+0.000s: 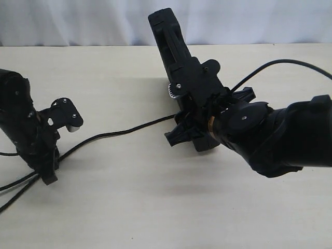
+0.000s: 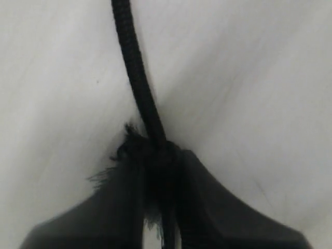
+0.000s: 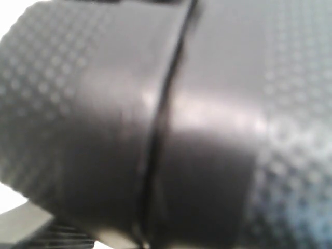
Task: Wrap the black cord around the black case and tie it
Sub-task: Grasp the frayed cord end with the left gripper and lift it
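Observation:
The black case [image 1: 168,36] is off the table, tilted with its long end toward the back, and my right gripper [image 1: 205,122] is partly closed on its lower part. Its dimpled surface and a seam [image 3: 218,104] fill the right wrist view, hiding the jaws there. The black cord [image 1: 119,130] runs from the case's lower edge across the table to my left gripper [image 1: 49,174], which is down at the table on the left. In the left wrist view the braided cord [image 2: 137,72] enters the shut left gripper [image 2: 161,171] at its frayed tuft [image 2: 122,153].
The beige table [image 1: 155,207] spreads around both arms. The black cord's loose loop lies at the lower left [image 1: 15,188], and a glossy robot cable arcs over the right arm [image 1: 282,62]. A white curtain [image 1: 78,21] hangs behind the table's far edge.

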Controlling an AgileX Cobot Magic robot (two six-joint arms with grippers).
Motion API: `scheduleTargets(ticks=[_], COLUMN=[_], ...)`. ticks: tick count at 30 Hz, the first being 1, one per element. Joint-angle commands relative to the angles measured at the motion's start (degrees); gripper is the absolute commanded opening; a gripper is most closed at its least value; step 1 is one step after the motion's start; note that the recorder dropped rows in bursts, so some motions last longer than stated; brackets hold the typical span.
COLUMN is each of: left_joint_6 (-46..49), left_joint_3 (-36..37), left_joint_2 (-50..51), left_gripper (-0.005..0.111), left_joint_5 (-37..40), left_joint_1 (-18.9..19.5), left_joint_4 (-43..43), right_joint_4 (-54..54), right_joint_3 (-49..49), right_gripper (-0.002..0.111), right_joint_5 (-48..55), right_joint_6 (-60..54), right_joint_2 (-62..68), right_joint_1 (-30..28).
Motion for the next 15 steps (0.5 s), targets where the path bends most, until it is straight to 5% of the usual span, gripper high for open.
scheduleTargets(ticks=[1, 6, 10, 15], left_joint_6=[-7.2, -31.0, -50.3, -50.0], left_joint_3=[-1.8, -15.4, -18.4, -18.4], left_joint_2=[0.0, 0.0, 0.0, -0.1], left_gripper=[0.0, 0.0, 0.0, 0.0], left_joint_5=[-1.9, 6.4, 1.0, -8.2], left_joint_1=[0.0, 0.1, 0.1, 1.5], left_joint_4=[-0.7, -4.8, -8.9, -27.8], right_joint_4=[1.1, 1.1, 1.1, 1.1], right_joint_3=[0.8, 0.8, 0.8, 0.8], right_gripper=[0.004, 0.004, 0.004, 0.004], right_joint_5=[-3.4, -3.4, -3.5, -3.6], right_joint_6=[-0.2, -0.2, -0.2, -0.2], right_joint_2=[0.2, 0.2, 0.2, 0.2], right_joint_1=[-0.3, -0.3, -0.3, -0.3])
